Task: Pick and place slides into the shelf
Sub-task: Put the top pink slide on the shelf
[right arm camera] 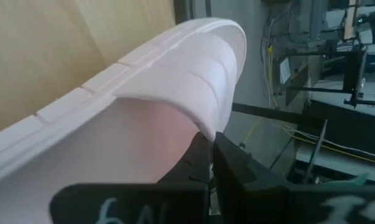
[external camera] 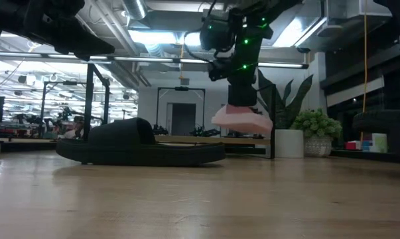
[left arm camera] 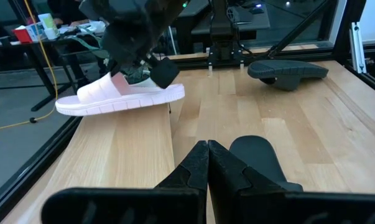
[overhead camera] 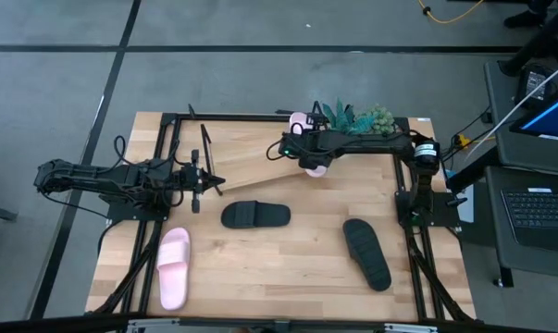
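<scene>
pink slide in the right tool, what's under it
The held pink slide hangs in the right tool above the shelf, its light board bare beneath. The shelf's far end is hidden behind the slide and arm.

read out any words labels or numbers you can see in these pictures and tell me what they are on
No text reads clearly.
Right tool: pale handwritten marks on its dark body, too blurred to read.
Laptop screen beside the table: lit blue, content too small to read.
Pink slide, black slides, shelf: no visible lettering.
</scene>
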You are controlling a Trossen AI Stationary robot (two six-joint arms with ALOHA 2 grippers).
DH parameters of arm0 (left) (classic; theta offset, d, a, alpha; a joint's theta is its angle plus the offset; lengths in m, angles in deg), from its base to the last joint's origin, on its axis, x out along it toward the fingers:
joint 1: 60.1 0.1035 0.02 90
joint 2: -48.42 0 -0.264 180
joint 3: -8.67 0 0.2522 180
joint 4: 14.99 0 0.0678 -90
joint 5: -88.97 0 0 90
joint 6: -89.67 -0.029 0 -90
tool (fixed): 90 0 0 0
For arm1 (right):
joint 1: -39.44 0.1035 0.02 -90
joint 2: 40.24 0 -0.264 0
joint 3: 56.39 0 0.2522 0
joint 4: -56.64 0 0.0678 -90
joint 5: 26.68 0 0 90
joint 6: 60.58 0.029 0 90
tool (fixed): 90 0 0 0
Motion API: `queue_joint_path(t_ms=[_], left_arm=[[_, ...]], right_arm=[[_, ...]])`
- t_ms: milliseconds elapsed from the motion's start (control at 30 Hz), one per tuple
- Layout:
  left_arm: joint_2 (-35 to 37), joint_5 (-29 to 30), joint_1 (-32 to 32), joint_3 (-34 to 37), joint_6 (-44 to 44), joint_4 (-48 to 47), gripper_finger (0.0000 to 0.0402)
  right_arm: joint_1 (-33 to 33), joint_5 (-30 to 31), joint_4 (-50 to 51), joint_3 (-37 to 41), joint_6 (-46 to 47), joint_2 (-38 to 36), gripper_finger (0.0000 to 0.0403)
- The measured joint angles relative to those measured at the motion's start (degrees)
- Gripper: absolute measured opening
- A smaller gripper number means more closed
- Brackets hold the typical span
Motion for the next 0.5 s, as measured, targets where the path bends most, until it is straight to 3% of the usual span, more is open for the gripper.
queue_joint_path(t_ms=[500], left_arm=[[0.0, 0.0, 0.0, 0.0, 0.0, -0.4, 0.0000]], right_arm=[[-1.2, 1.2, 0.2, 0.0, -0.2, 1.0, 0.0006]])
